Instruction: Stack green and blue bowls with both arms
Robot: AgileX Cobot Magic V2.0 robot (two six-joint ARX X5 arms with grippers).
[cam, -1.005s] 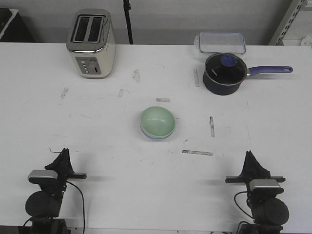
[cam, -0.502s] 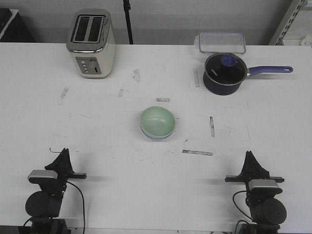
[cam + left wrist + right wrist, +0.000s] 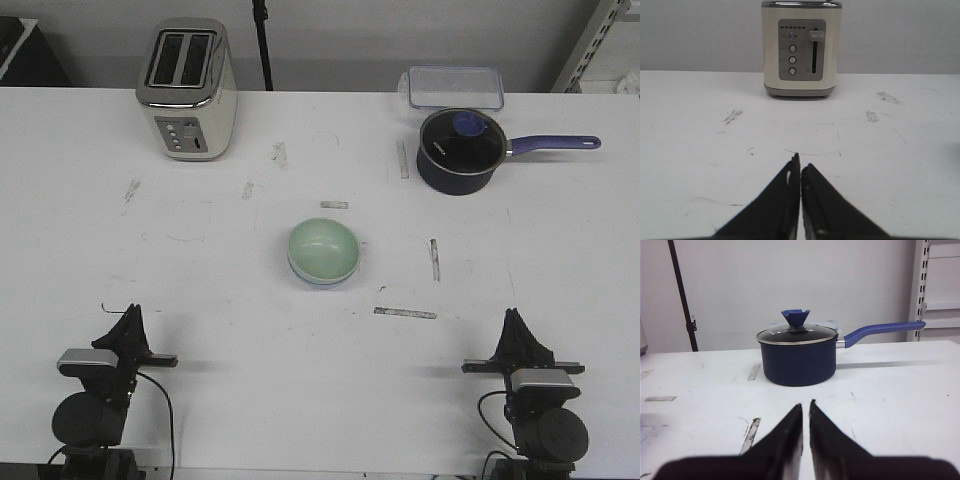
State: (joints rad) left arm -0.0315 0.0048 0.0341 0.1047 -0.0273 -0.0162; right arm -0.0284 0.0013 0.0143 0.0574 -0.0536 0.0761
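Observation:
The pale green bowl [image 3: 323, 250] sits nested inside the blue bowl [image 3: 318, 281], of which only a thin rim shows beneath it, at the middle of the white table [image 3: 210, 270]. Neither wrist view shows the bowls. My left gripper [image 3: 130, 318] rests at the near left edge, far from the bowls, jaws together and empty [image 3: 800, 167]. At the near right edge my right gripper [image 3: 514, 320] is likewise shut with nothing held [image 3: 806, 405].
A cream toaster [image 3: 186, 88] [image 3: 801, 49] stands at the back left. A dark blue lidded saucepan [image 3: 460, 150] [image 3: 797, 354] with its handle to the right sits at the back right, a clear lidded box [image 3: 452, 88] behind it. Tape scraps [image 3: 405, 313] mark the table.

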